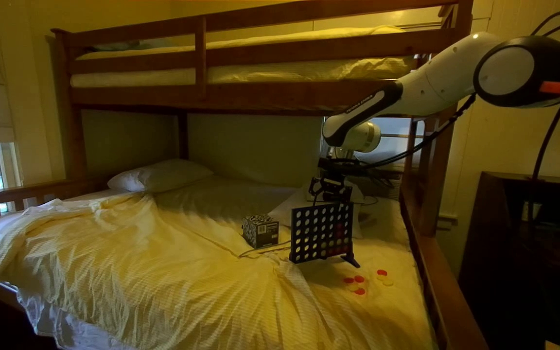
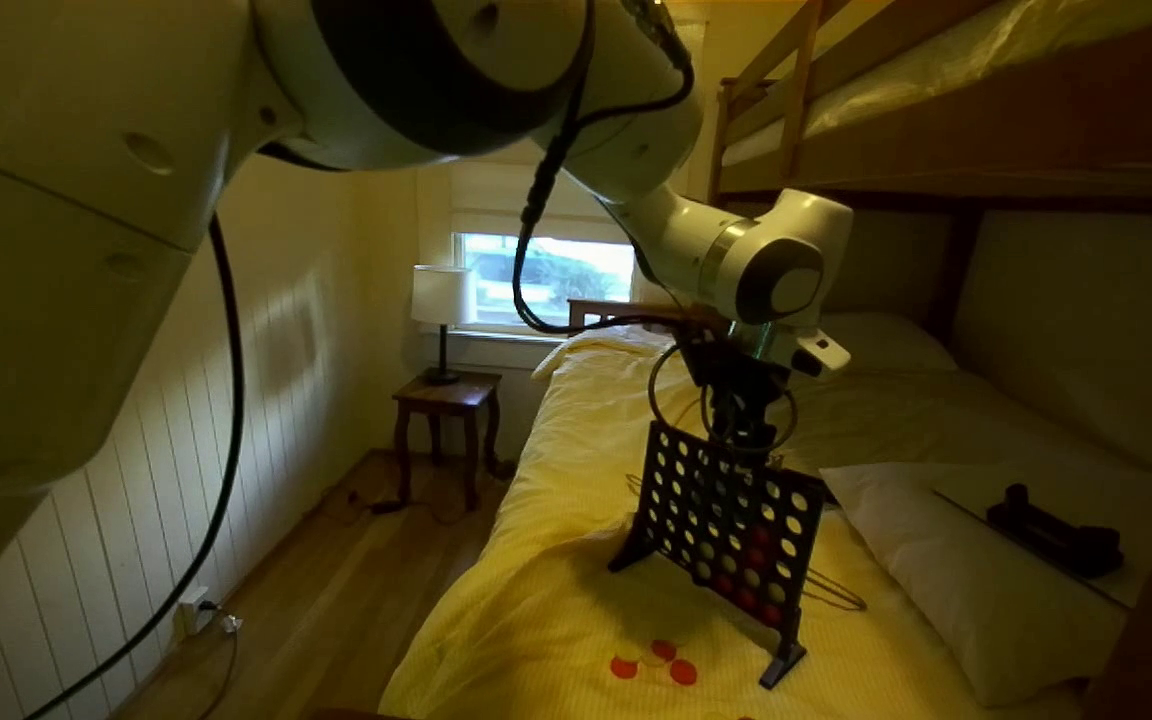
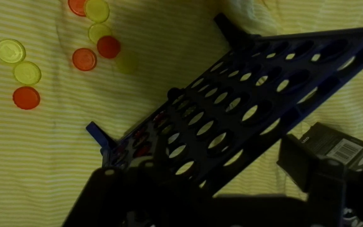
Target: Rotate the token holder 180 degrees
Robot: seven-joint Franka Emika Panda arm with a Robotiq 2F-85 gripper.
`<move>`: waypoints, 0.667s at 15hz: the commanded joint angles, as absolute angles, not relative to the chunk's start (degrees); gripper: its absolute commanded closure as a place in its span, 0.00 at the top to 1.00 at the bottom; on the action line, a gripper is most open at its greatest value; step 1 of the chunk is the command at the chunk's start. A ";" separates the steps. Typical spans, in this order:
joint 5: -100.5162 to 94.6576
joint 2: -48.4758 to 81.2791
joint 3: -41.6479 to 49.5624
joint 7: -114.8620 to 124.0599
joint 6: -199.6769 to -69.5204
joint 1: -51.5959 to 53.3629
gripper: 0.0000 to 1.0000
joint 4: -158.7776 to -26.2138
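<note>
On the bed [image 1: 129,272], in an exterior view, token holder [image 1: 320,233]: upright, between the small dark box [image 1: 260,232] and the loose tokens [image 1: 359,279].
Gripper [image 1: 331,199]: right over the token holder, pointing down; too dark here to judge the grasp.
Feet [image 2: 784,665], in an exterior view: apparently planted on the bed, below red tokens [image 2: 758,556] lodged in the token holder.
Fingers [image 3: 296,162], in the wrist view: spread well apart, astride the slotted top [image 3: 257,145] at a slant, holding nothing as far as visible.
Half turn: probably at the set-up of the grasp; whether done or undone, impossible to tell.
Slotted top: best met next by turning the fingers square to it, closing across, then lifting just clear of the bed before swinging round.
</note>
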State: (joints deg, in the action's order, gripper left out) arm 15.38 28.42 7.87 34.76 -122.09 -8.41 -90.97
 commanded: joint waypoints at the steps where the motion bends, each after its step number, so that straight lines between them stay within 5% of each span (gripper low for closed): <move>1: 16.02 31.03 7.96 35.54 -120.48 -8.17 0.59 -87.35; 7: 15.80 33.07 8.02 36.22 -118.60 -8.13 0.18 -84.38; 10: 16.28 33.39 7.76 36.32 -117.56 -8.51 0.13 -83.50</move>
State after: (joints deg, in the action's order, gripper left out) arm 15.39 31.58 7.89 35.83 -120.14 -8.22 -86.59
